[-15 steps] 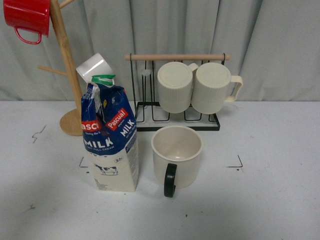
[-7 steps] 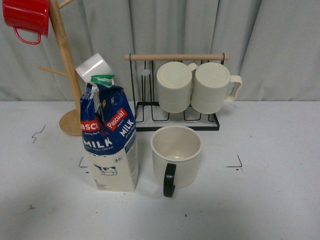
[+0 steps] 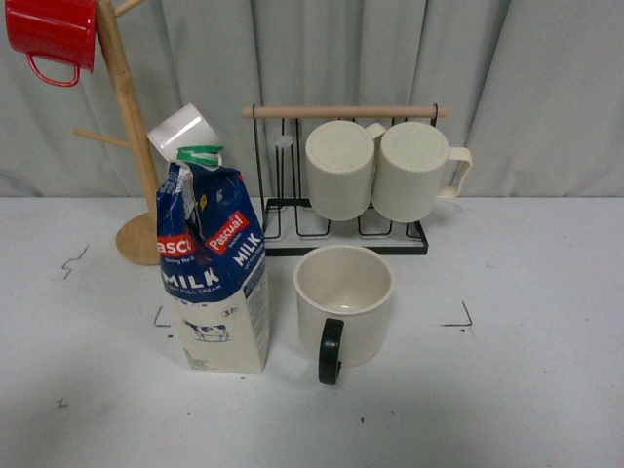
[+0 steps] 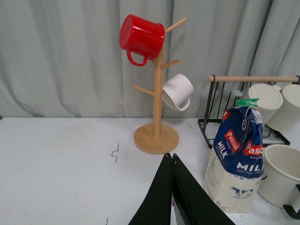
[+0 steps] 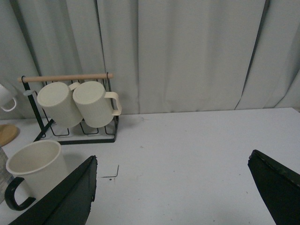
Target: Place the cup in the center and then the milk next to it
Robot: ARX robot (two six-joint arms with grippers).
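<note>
Change since a second ago: none that I can see from the front; the milk [image 3: 214,268] and cup [image 3: 343,304] stand where they stood.

Cup: one, wide, cream, black handle toward the camera, upright on the surface [image 3: 526,390], interior empty. In the left wrist view it sits beyond the left claw [image 4: 172,155], on the far side of the milk [image 4: 239,159]; in the right wrist view it is near the right claw's one finger [image 5: 70,194], just past it.

Milk: one carton, blue and white, green cap, upright, top creased, just beside the cup and not touching. It stands close ahead of the left claw.

Left claw: clenched, the two fingers pressed together, grasping nothing.

Right claw [image 5: 180,187]: released, fingers spread wide, nothing between them.

Wire rack [image 3: 341,229]: one, wooden top bar, holding two ribbed mugs [image 3: 340,168] upside down, touching each other. Behind the cup, well ahead of both claws.

Mug tree [image 4: 157,93]: one, wooden, holding one red mug [image 4: 140,36] high and one white mug [image 4: 177,91] lower. Beyond the left claw.
</note>
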